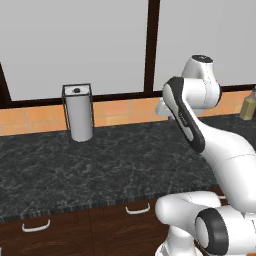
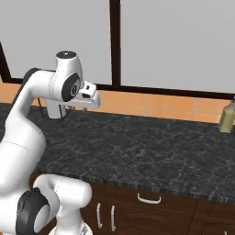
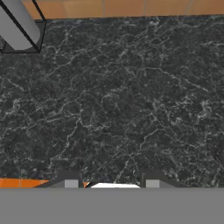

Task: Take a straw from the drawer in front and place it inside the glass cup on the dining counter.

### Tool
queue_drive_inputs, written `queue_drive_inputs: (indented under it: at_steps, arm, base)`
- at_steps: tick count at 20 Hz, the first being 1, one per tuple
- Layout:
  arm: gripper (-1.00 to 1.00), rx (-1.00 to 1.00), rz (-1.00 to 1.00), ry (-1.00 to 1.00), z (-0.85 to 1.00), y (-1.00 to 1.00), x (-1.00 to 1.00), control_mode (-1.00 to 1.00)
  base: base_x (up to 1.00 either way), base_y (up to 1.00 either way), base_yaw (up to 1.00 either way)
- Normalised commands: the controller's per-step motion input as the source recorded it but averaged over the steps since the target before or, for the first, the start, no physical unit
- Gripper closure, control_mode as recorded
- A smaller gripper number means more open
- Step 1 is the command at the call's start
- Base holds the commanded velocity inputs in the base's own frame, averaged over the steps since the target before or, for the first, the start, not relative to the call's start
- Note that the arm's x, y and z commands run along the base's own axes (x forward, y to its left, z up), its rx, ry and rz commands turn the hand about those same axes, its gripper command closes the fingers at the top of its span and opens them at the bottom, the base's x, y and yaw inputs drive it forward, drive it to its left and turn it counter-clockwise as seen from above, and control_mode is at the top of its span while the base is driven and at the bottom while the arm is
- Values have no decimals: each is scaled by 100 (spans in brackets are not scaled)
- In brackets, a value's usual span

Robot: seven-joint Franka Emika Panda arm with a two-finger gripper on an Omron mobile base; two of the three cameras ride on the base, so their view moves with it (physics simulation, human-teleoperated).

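**Arm over black counter — drawers shut below**

I see the gripper [image 3: 111, 183] hanging above the black speckled counter [image 1: 100, 165], fingertips [image 3: 70, 183] apart with nothing between them — released. The drawer [image 1: 131, 216] sits closed under the counter edge, its long axis running along the counter front, curved silver handle [image 1: 137, 209] facing me. A paper towel holder [image 1: 79, 112] stands upright at the back. A bottle [image 2: 226, 117] stands at the far right.
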Motion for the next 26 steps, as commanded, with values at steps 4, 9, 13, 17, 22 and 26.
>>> queue_drive_inputs:
  at_steps: [4,9,13,17,22,26]
  arm:
    - [-100,0,0,0,-9,0,-26,-100]
    - [-100,0,0,-7,-51,0,-57,-100]
    - [-100,0,0,-7,-70,0,-48,-100]
    - [-100,0,0,-8,-67,2,-35,-100]
    - [-100,0,0,-1,-44,0,-20,-100]
    - [-100,0,0,0,-18,0,-10,100]
  base:
    - [0,0,0]
    - [0,0,0]
    - [0,0,0]
    - [0,0,0]
    - [0,0,0]
    - [-3,-3,0]
